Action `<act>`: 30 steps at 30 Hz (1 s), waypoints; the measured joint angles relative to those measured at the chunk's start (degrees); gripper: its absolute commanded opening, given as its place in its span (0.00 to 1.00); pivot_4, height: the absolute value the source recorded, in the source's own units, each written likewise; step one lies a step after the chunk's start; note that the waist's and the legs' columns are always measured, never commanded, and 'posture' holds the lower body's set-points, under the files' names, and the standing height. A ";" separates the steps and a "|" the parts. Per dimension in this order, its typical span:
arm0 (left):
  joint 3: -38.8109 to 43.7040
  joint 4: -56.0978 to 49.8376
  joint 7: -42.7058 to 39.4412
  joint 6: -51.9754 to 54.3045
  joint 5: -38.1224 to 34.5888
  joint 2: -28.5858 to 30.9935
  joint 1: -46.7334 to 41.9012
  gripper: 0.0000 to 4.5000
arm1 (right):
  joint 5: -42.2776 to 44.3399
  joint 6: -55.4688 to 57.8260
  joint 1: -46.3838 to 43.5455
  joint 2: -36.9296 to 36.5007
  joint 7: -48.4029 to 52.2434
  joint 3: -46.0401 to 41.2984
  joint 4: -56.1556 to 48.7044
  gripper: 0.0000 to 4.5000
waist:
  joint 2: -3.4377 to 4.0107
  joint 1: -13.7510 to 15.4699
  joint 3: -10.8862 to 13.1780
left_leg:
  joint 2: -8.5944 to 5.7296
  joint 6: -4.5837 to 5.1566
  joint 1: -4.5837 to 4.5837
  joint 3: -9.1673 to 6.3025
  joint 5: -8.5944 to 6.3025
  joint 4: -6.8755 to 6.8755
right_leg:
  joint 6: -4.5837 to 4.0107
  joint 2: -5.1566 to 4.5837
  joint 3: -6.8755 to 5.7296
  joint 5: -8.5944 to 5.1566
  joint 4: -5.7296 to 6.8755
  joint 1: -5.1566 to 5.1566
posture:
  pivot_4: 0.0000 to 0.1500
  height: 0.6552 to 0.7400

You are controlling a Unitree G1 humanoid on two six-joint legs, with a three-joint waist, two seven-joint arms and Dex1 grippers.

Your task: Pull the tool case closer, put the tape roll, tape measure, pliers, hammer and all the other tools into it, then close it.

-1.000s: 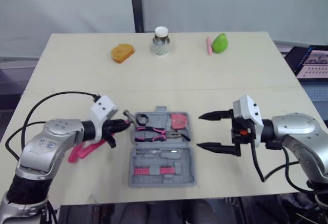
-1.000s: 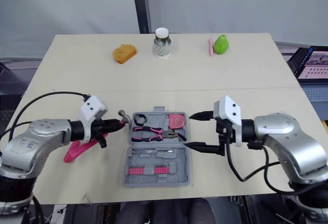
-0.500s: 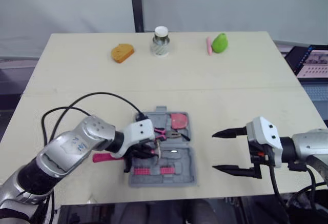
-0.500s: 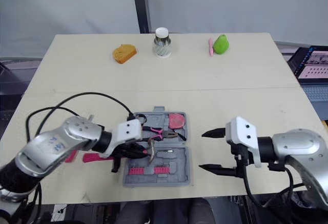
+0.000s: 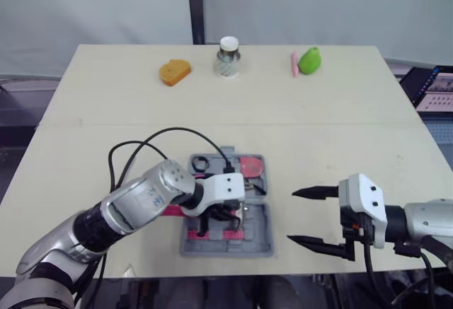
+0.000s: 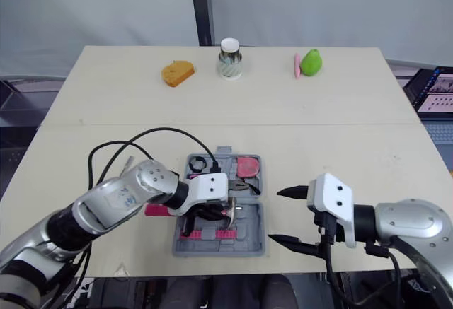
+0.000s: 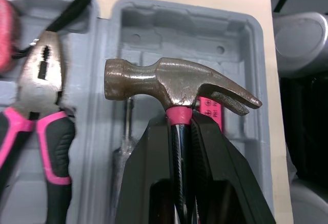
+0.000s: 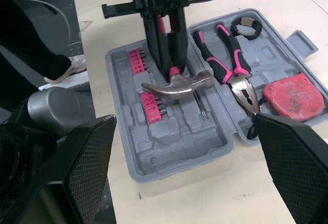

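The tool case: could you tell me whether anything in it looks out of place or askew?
Only the hammer: it is clamped in the left gripper's jaws over the tool case's near half, not seated in a recess.

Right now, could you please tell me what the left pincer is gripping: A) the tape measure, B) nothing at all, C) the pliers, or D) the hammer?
D: the left pincer is shut on the hammer just under its metal head, over the open tool case.
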 measured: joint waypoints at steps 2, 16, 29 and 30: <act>-0.39 0.65 -0.14 -0.17 0.47 -0.55 -0.37 0.01 | 0.32 0.26 0.26 0.01 -0.66 -0.07 -0.49 1.00 | 0.00 0.03 0.00 | 0.00 0.01 0.00 -0.01 0.00 0.01 | 0.00 0.00 0.00 0.00 0.02 0.00 | 1.00 1.00; -2.66 2.08 2.81 3.36 2.00 -7.47 -1.68 0.01 | 1.23 0.31 5.16 0.01 -2.50 -2.37 -1.96 1.00 | 0.00 0.22 0.00 | -0.02 0.02 0.01 -0.03 0.01 0.06 | 0.00 -0.01 0.01 0.00 0.11 0.01 | 1.00 1.00; -4.21 5.68 6.32 3.63 3.21 -11.99 -0.36 0.01 | 1.54 0.38 6.11 -0.07 -2.71 -4.28 -2.00 1.00 | 0.00 0.19 0.00 | -0.03 0.03 0.02 -0.04 0.01 0.06 | 0.00 -0.01 0.01 0.00 0.16 0.00 | 1.00 1.00; -4.21 6.11 6.51 3.63 3.25 -12.29 -0.32 0.01 | 1.56 0.40 6.26 -0.07 -2.71 -4.30 -2.00 1.00 | 0.00 0.20 0.00 | -0.03 0.03 0.02 -0.04 0.01 0.07 | 0.00 -0.01 0.01 0.00 0.16 0.00 | 1.00 1.00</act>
